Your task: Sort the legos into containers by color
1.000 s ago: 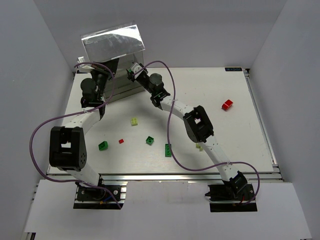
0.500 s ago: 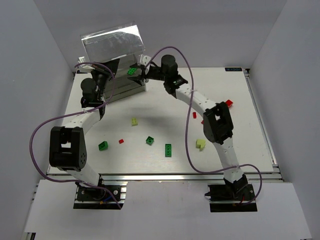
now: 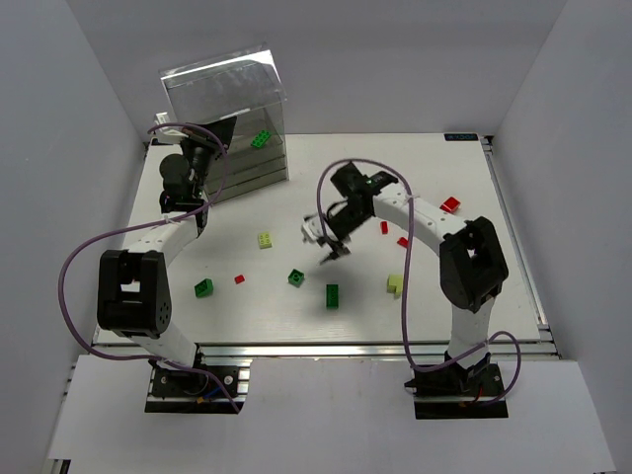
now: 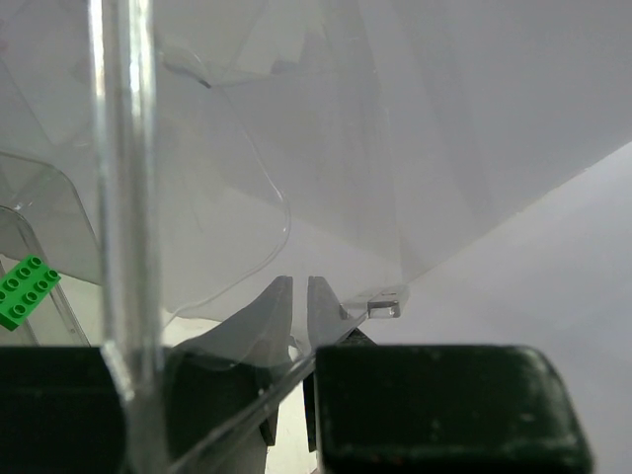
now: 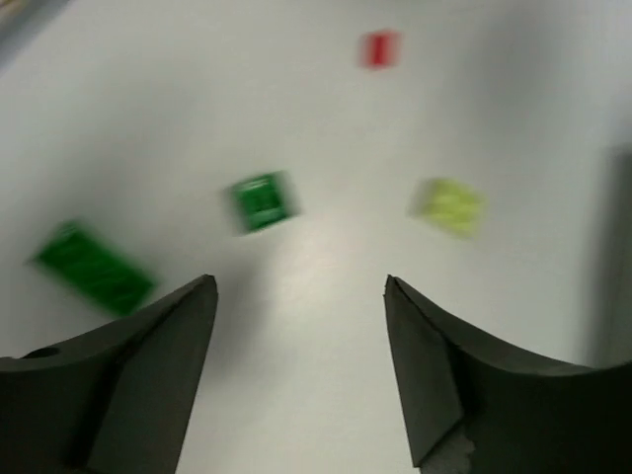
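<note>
Top external view showed the right claw (image 3: pixel 331 243) spread wide and empty above the middle of the counter (image 3: pixel 494 286). Green, red and pale yellow-green legos (image 3: pixel 295 277) lay scattered around it. One green brick (image 3: pixel 262 139) sat inside the clear cabinet (image 3: pixel 212 89) at the upper left. The left claw (image 4: pixel 294 301) stood narrow, fingertips almost together, against the cabinet's front. Whether it pinched the plastic could not be told.

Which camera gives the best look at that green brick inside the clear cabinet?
The left wrist view: the green brick sits close and sharp at the left edge, studs distinct, seen through the clear cabinet wall. The top view shows it only as a small green patch in the cabinet. The right wrist view misses it.
</note>
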`<state>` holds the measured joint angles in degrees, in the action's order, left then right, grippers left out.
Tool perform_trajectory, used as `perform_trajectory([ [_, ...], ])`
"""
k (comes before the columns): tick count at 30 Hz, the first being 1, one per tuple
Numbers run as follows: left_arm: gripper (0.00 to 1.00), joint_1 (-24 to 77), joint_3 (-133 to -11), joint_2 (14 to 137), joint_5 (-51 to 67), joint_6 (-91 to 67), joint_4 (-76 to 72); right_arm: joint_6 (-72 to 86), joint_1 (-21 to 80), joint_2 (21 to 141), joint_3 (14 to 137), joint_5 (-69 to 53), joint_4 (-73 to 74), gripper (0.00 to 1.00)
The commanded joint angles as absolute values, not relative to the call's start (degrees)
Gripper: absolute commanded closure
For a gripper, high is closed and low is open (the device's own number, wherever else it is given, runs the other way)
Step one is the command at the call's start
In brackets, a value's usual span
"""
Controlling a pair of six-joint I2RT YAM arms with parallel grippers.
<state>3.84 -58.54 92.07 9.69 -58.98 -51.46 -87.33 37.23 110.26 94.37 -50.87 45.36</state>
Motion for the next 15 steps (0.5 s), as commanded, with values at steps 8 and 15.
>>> perform_trajectory([
  [8, 0.77, 3.43, -57.39, 88.6, 9.58, -58.54, -52.3, -135.7, 38.67, 103.88, 78.75, -34.72, 70.14, 0.3],
  [15, 0.77, 3.43, -57.66, 88.42, 9.84, -58.18, -51.5, -129.82, 42.53, 105.64, 78.13, -32.79, 61.18, 0.11],
])
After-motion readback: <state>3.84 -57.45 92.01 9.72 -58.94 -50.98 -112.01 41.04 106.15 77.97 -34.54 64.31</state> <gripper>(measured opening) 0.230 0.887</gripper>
